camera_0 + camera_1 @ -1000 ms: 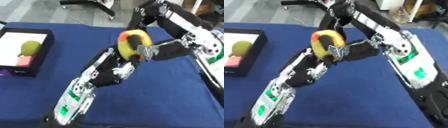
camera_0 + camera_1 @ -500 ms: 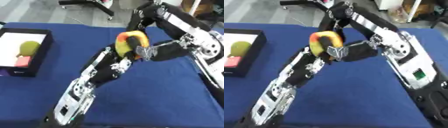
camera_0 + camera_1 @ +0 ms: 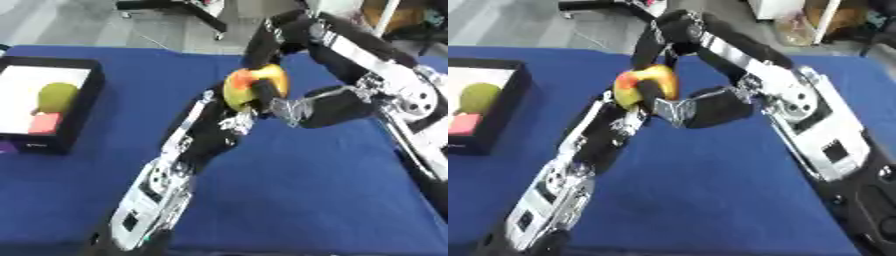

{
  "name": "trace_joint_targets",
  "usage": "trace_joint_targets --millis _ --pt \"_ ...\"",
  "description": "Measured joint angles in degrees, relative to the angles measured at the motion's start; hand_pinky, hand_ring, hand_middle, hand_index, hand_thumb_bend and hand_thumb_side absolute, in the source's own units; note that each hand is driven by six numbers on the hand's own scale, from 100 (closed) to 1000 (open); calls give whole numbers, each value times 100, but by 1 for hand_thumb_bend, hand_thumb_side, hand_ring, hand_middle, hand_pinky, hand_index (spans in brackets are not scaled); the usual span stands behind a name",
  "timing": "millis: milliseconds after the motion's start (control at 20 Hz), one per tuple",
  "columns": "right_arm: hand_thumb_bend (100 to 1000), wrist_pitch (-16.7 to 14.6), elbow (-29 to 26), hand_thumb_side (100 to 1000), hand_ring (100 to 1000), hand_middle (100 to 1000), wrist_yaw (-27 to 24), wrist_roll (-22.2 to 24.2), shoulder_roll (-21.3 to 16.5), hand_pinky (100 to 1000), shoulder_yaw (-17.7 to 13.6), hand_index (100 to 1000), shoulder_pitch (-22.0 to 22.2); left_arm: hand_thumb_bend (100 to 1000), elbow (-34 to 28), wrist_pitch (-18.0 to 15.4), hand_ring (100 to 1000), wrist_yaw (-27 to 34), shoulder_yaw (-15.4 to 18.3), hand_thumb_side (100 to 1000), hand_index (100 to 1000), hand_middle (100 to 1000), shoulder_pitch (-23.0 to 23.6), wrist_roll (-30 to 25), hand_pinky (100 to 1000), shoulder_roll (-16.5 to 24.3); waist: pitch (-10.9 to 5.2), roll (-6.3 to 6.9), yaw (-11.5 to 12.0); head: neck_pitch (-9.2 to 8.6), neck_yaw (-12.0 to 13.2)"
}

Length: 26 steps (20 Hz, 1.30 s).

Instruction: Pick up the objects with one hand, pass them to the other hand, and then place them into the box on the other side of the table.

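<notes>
Far left, one box: black walls, white floor, square, sitting on the blue cloth of the table. Inside it, two clear things: one rounded, dull green fruit and one small pink block just in front of it, the two touching or nearly so. There's a purple scrap at the box's near left corner in the left eye view; the right eye view cuts that off at its edge.

Moving to the middle: the left hand, black with silver plates, rises on its arm from the lower edge, and it meets the one fruit in play, a smooth, round apple, yellow with an orange-red blush. The apple is up in the air over the table's centre, well apart from the box.

The right hand comes in from the upper right, and a dark finger of the left hand curls across the apple's front, while the right hand is opening to let go of it. The left hand's other fingers sit under and behind the apple; whether they've closed round it, I cannot tell.

The right eye view shows more of the right arm's silver shell.
</notes>
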Motion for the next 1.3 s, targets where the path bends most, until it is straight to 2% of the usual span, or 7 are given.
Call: trace_joint_targets --millis 350,400,450,500,600,800,1300 --pt "100 -152 0 100 920 924 -56 169 -2 719 -28 645 -5 100 0 5 572 -37 2 359 521 283 0 106 694 0 0 -1 -4 0 20" --pt "100 -186 0 163 932 937 -78 196 -5 732 -41 666 -17 100 0 3 572 -43 3 360 521 283 0 118 694 0 -1 -1 -4 0 24" --pt "127 -227 0 330 950 957 -106 216 -13 750 -51 705 -37 100 0 1 572 -50 5 361 521 284 0 137 694 -1 -1 -1 -4 0 31" --pt "161 -280 0 384 958 968 -141 234 -35 759 -65 726 -50 100 -2 -2 572 -52 32 362 521 284 -2 161 694 -1 -1 -2 -4 0 37" --pt "202 -415 0 438 965 982 -228 258 -77 770 -90 757 -81 100 0 -2 571 -64 78 364 521 284 -3 210 693 -1 -2 -4 -4 0 47" --pt "232 -597 -2 475 968 987 -360 238 -118 778 -145 779 -150 100 3 -17 570 -87 147 366 521 284 -33 285 692 -1 -3 -15 -3 0 62" --pt "231 -696 -2 484 942 959 -522 3 -161 776 -272 779 -166 100 30 -93 563 -178 308 365 517 280 -102 471 681 -2 -6 -28 -1 0 92"
